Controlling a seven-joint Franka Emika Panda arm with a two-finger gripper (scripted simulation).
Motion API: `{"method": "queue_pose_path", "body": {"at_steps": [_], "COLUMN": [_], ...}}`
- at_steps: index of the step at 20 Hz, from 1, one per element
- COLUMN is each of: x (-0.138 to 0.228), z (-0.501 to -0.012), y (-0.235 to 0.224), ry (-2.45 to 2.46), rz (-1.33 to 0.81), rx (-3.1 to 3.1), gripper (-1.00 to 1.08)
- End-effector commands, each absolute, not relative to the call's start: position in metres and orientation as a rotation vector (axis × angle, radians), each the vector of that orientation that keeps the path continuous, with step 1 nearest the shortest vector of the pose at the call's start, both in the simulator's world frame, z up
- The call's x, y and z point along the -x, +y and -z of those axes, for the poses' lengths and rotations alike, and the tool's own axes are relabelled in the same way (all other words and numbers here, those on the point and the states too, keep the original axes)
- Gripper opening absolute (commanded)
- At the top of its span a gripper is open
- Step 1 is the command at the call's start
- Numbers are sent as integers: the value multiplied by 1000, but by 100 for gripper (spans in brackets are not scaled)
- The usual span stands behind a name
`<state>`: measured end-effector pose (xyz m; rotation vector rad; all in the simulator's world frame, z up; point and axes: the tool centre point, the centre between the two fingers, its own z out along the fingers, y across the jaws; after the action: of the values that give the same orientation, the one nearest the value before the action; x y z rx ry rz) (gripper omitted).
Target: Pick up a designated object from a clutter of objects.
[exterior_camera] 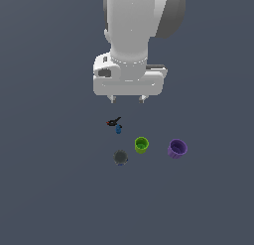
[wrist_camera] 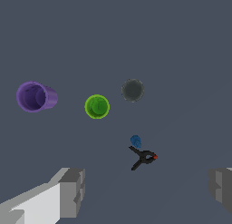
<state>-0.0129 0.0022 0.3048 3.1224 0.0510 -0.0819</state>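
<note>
The purple cup [exterior_camera: 177, 149] stands on the grey floor at the exterior view's right of the clutter; it also shows in the wrist view [wrist_camera: 35, 96], rim wide. The lime-green cup [exterior_camera: 141, 145] [wrist_camera: 97, 106] is beside it. The dark grey round thing [exterior_camera: 120, 157] [wrist_camera: 132, 90], the black clamp with a red tip and the tiny blue thing [exterior_camera: 115, 124] [wrist_camera: 142, 154] lie near. My gripper [exterior_camera: 128, 98] [wrist_camera: 147, 191] hangs high above the floor, open and empty, well apart from the purple cup. Its fingertips [wrist_camera: 72, 191] are wide apart.
Only the flat dark grey floor [exterior_camera: 49, 189] surrounds the five small things. The white arm [exterior_camera: 134, 35] fills the upper middle of the exterior view.
</note>
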Motion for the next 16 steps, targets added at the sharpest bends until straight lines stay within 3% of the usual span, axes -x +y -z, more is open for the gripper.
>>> {"method": "queue_pose_path", "body": {"at_steps": [1, 16], "x": [13, 12], "z": [-305, -299], "y": [2, -2], "ry": [51, 54], "rz": [82, 99], "rx": [-3122, -3119], "gripper": [28, 28]}}
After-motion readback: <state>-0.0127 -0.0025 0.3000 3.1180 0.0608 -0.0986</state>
